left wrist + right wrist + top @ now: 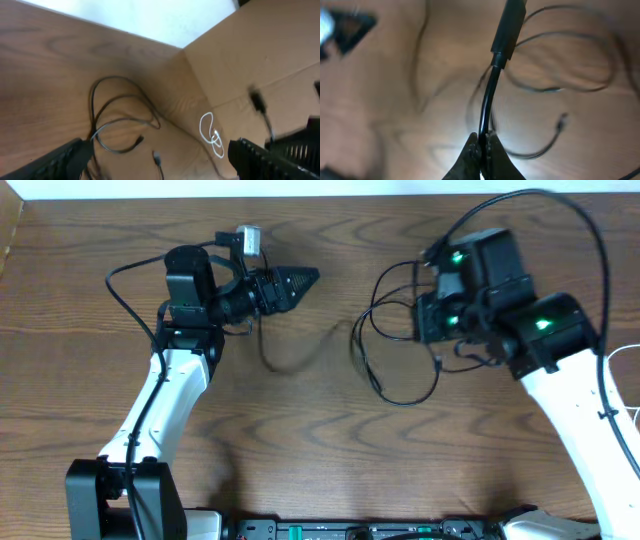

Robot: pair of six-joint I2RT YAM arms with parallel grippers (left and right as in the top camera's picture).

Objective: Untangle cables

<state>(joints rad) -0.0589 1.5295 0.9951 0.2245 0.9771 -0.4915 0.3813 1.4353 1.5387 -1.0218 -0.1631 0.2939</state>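
Thin black cables (395,355) lie in loose loops on the wooden table, left of and below my right arm. My right gripper (482,144) is shut on one black cable (487,100), pinched between the fingertips; it runs up to a thick plug body (509,25). From overhead that gripper (428,320) is mostly hidden under the arm. A loose plug end (562,121) lies to the right. My left gripper (300,278) hovers left of the loops, pointing right. Its fingers (65,161) stand wide open and empty, black loops (120,120) ahead. A white cable (212,134) lies farther off.
A cardboard wall (250,65) stands behind the white cable, which also shows at the right edge (625,380) from overhead. Thick black robot cables arc over my right arm (560,210) and beside my left arm (130,295). The table's far edge (330,190) meets a white surface.
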